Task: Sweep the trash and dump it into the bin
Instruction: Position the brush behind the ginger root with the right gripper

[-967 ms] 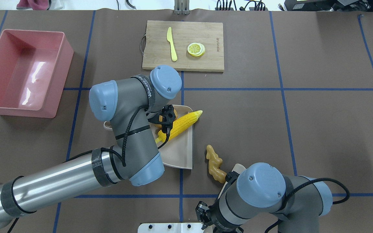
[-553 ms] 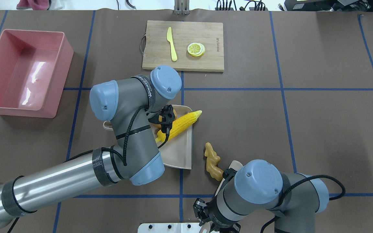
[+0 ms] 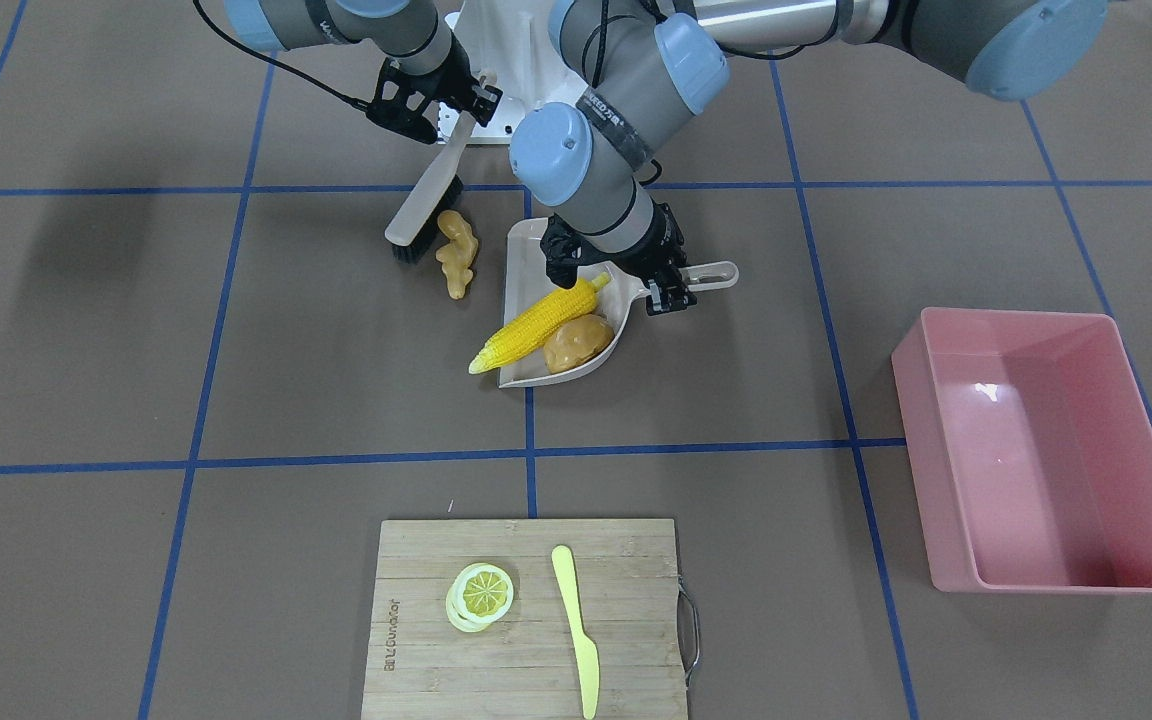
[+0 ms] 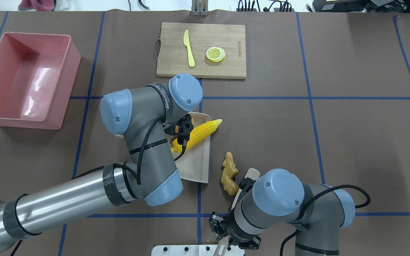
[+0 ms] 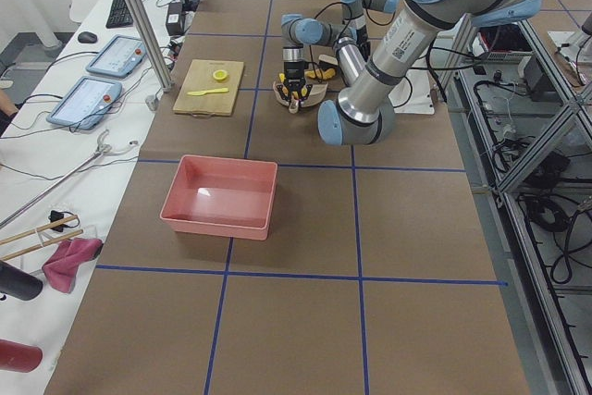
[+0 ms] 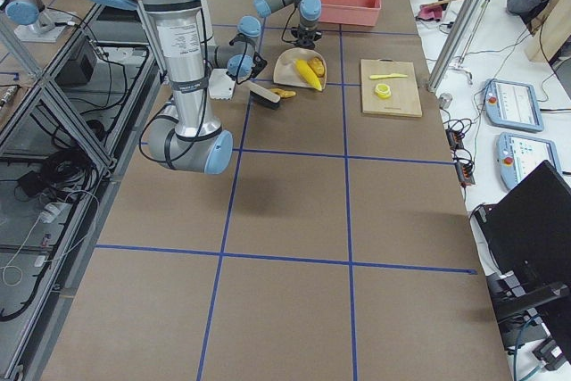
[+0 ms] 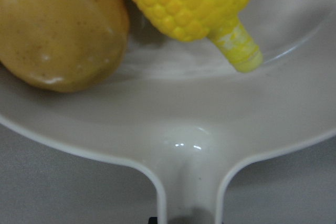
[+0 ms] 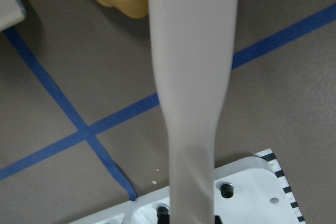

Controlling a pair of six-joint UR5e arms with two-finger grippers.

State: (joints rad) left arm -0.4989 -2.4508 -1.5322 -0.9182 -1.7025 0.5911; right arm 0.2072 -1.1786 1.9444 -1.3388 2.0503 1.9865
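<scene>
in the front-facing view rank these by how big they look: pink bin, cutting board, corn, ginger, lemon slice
1. pink bin
2. cutting board, close behind
3. corn
4. ginger and lemon slice: look about alike, not ranked

Brown table (image 4: 333,142) with a blue tape (image 4: 311,98) grid.
On it lie the pink bin (image 4: 70,89), a wooden cutting board (image 4: 226,67), a beige dustpan (image 4: 196,167), and the ginger root (image 4: 228,175) just beside the dustpan.
</scene>
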